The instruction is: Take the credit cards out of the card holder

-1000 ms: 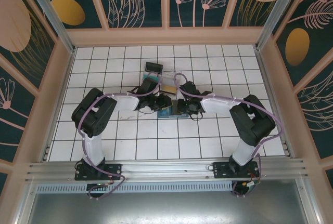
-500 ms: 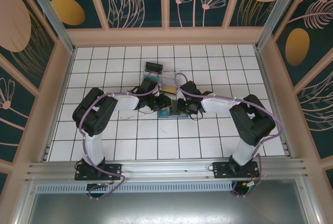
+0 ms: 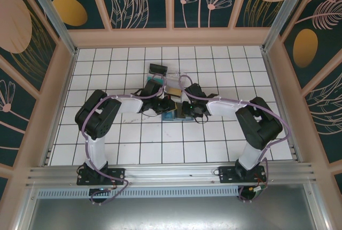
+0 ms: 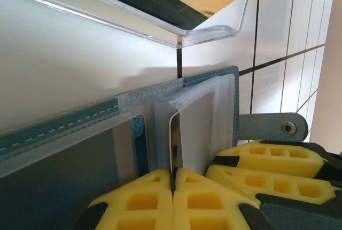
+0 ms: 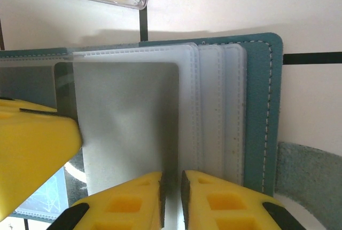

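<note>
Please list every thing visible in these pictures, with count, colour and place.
card holder: one, teal with frosted pockets, open at the table's centre.
credit card: one, pale edge, standing between the left jaws.
blue card: one, pale print, against the holder.
clear tray: one, transparent, just beyond the holder.
black object: one, at the tray's far end.
table: one, white tiles.
left gripper: one, yellow pads, jaws shut on the credit card.
right gripper: one, yellow pads, jaws part open over a pocket leaf.

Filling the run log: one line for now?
left end effector: shut on credit card | right end effector: part open over card holder sleeves
</note>
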Motion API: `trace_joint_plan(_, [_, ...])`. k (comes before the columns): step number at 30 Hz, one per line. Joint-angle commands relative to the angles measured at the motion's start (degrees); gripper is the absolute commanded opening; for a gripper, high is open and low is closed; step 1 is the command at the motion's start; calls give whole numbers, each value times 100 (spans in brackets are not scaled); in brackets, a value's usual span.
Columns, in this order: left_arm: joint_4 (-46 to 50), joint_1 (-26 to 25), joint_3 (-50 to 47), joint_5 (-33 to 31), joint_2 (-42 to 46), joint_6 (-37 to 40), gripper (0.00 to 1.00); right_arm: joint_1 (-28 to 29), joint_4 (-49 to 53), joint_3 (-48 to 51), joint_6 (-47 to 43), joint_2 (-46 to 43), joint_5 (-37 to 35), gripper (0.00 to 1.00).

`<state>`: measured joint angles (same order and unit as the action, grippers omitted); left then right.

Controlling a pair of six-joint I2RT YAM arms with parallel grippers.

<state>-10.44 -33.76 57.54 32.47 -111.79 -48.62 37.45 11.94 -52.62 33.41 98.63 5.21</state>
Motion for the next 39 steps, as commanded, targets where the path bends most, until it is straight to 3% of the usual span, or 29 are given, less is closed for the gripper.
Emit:
trace_joint_plan(1, [272, 76, -153, -157, 222, 271, 0, -18, 613, 207, 80, 259, -411, 20])
trace_joint_plan(14, [1070, 585, -588, -254, 1317, 945, 0, -113, 444, 148, 34, -26, -249, 20])
trace_joint_plan(19, [1543, 849, -314, -642, 1984, 1133, 0, -240, -484, 160, -271, -749, 715, 27])
trace_joint_plan(24, [1419, 1037, -38, -1022, 2460, 942, 0, -839, -1736, 291, -352, -1429, 2081, 41])
trace_joint_plan(29, [780, 1059, 49, -1063, 2748, 488, 0, -1304, -3430, 494, 510, -1518, 3235, 57])
trace_joint_plan(35, [-336, 1168, -103, -1099, 3133, -315, 0, -1339, -5636, 190, 2241, -710, 3952, 63])
trace_joint_plan(39, [-897, 1254, -148, -764, 3181, -759, 0, -1135, -5795, -366, 2584, -302, 4145, 65])
